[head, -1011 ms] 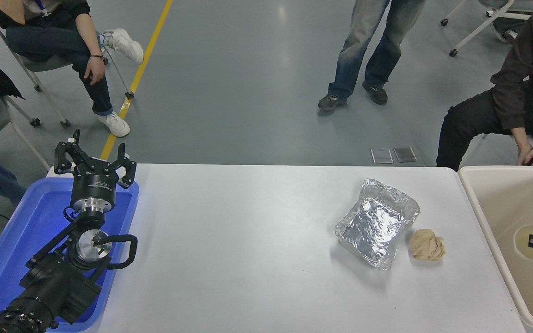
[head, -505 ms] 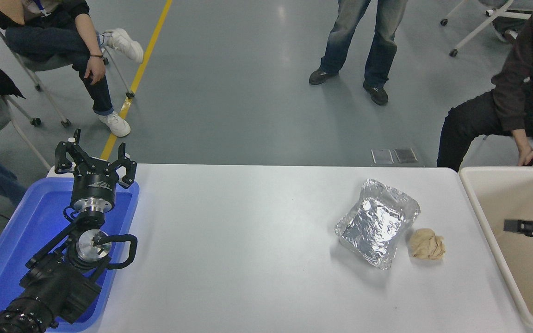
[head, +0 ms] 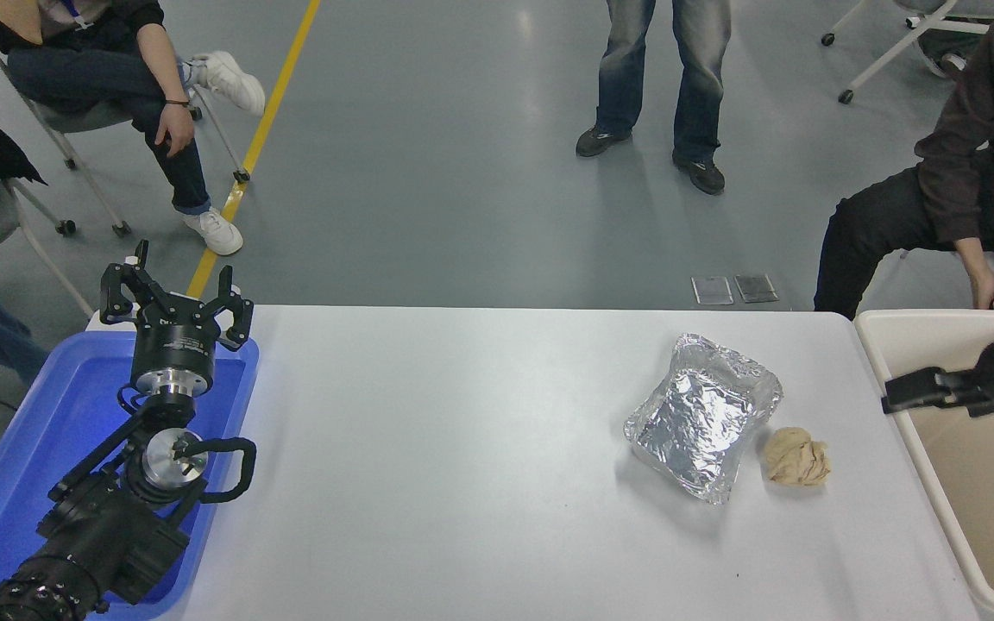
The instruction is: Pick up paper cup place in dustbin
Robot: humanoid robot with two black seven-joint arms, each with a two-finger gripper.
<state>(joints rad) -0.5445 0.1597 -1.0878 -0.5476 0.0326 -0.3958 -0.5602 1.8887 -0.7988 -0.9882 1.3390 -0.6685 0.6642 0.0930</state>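
The dustbin [head: 928,318] is a cream-beige bin at the table's right end, cut off by the picture's right edge. The paper cup does not show anywhere in this view. My right gripper [head: 892,394] comes in from the right edge and hangs above the dustbin's left rim, pointing almost straight down; nothing shows in it. My left gripper [head: 174,296] is parked open over the blue tray at the lower left.
A wrinkled foil tray [head: 704,416] and a tan lumpy wad [head: 796,456] lie on the white table [head: 462,474] left of the dustbin. A blue tray [head: 48,431] sits under the left arm. People sit and stand beyond the far edge.
My right gripper has risen from low inside the dustbin and moved left, to above its left rim. The cream round shape under it a second ago no longer shows.
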